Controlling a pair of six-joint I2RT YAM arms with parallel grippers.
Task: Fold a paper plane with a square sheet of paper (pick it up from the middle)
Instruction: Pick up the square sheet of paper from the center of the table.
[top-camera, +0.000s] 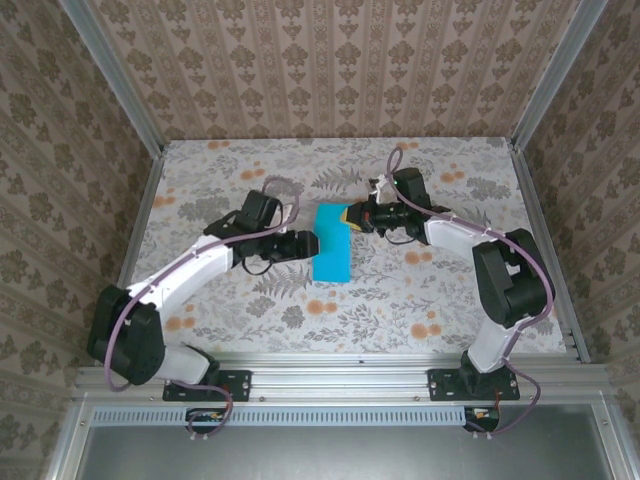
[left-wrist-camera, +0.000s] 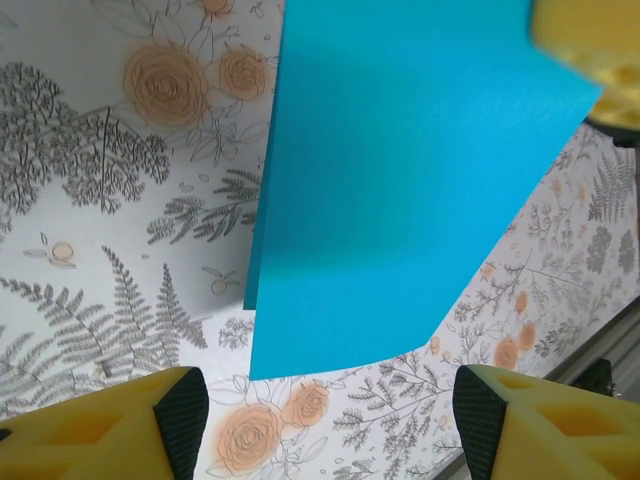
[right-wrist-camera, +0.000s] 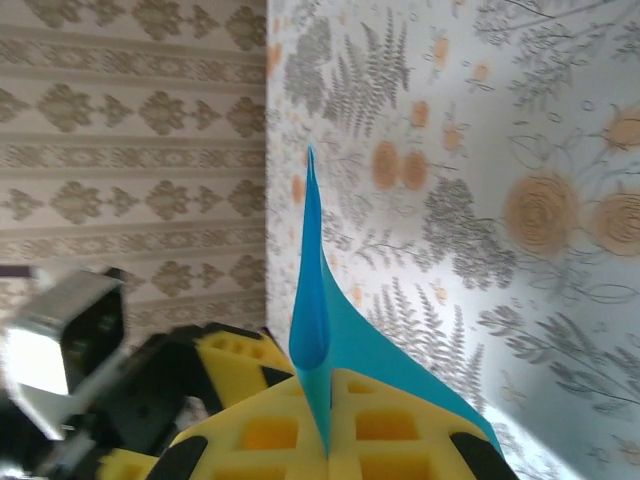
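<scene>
The left gripper (left-wrist-camera: 330, 400) stands with its jaws wide apart and nothing between them; the sheet (top-camera: 331, 243) lies just ahead of its yellow fingertips, at the middle of the table (top-camera: 420, 290). From above the sheet reads as a narrow upright rectangle, not a square, and the left wrist view shows a second, darker layer along its left edge. So it looks doubled over once, probably the centre crease. On its far right corner the right gripper (right-wrist-camera: 328, 430) is clamped tight on the paper, and there the two layers bulge into a small loop rather than lying flat. By my reading the task is early: one fold made, not pressed sharp, with the nose corners and wings all left to do, and no dart shape yet. Around it there is only the flowered tabletop and the papered walls. Nothing blocks the work, though the two wrists sit close on either side of the sheet and could crowd each other.
</scene>
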